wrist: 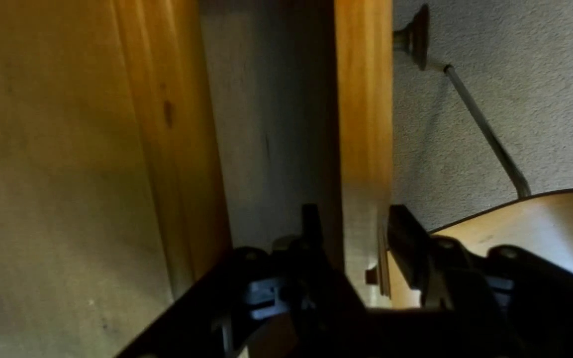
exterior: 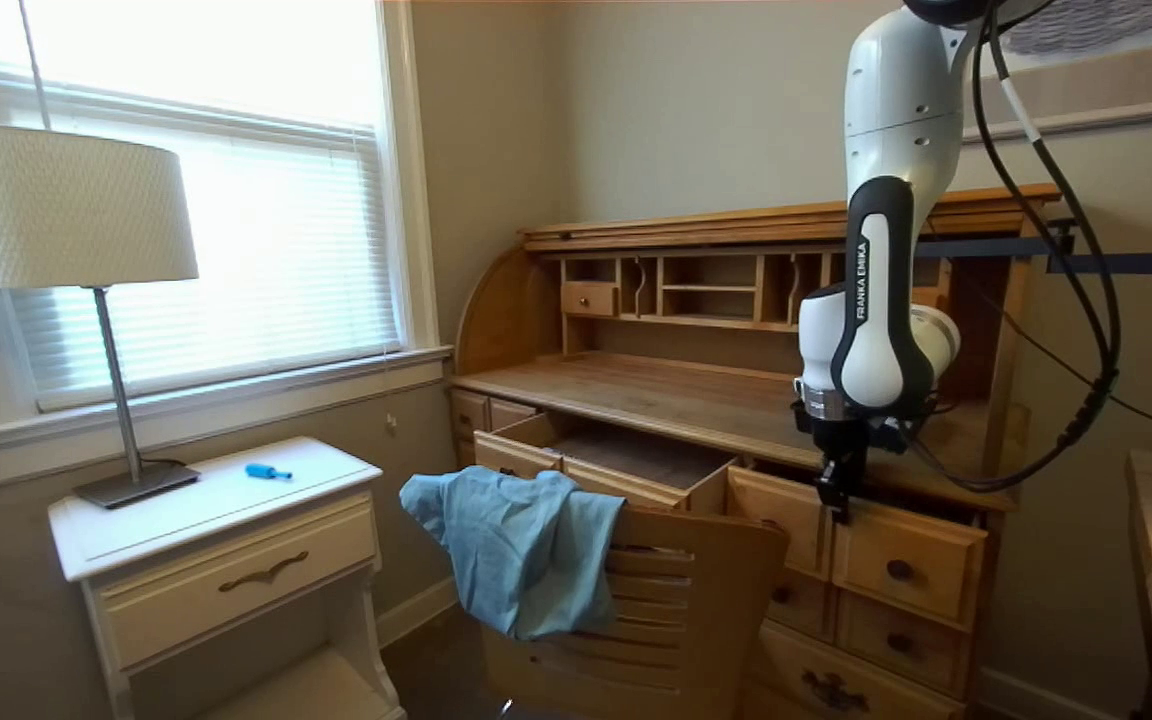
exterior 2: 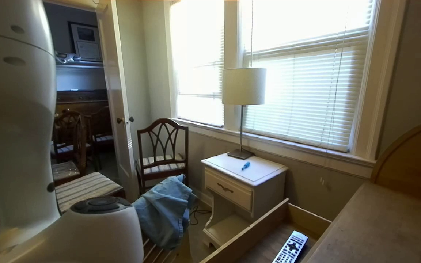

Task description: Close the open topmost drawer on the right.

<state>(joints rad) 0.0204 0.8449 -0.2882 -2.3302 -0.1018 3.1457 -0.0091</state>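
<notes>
Because it is pulled partway out, the drawer [exterior: 886,552] leaves a gap behind its front, where it sits at the top of the right-hand stack in the bench [exterior: 636,395], a dark knob [exterior: 899,570] on its face. In the wrist view that front passes between the fingers [wrist: 311,223] of the tool [wrist: 355,214], which are spread apart: one reaches inside the drawer, the other stands on the outer side, and I cannot tell whether either touches the wood. The inside of the drawer looks greyish on the bench side and falls into shadow against the front. Above the tool, the white arm [exterior: 891,130] hangs down in front of the bench, partly covering its upper shelves [exterior: 711,272]. Just beside the drawer, a wide drawer [exterior: 646,452] in the middle of the bench is also pulled out, and in an exterior view a remote [exterior 2: 291,247] lies in it. A wooden chair [exterior: 726,600] stands in front of that wide drawer, with a blue cloth [exterior: 526,550] over one end of its back. Farther away, in both exterior views, a white nightstand [exterior: 336,465] carries a lamp [exterior: 66,205] with a pale shade and, near its base, a small blue thing [exterior: 268,471] lying on its side. Blinds [exterior 2: 302,91] hang in the bright windows [exterior 2: 231,47] behind the lamp, and a dark chair [exterior 2: 161,167] stands near the nightstand.
</notes>
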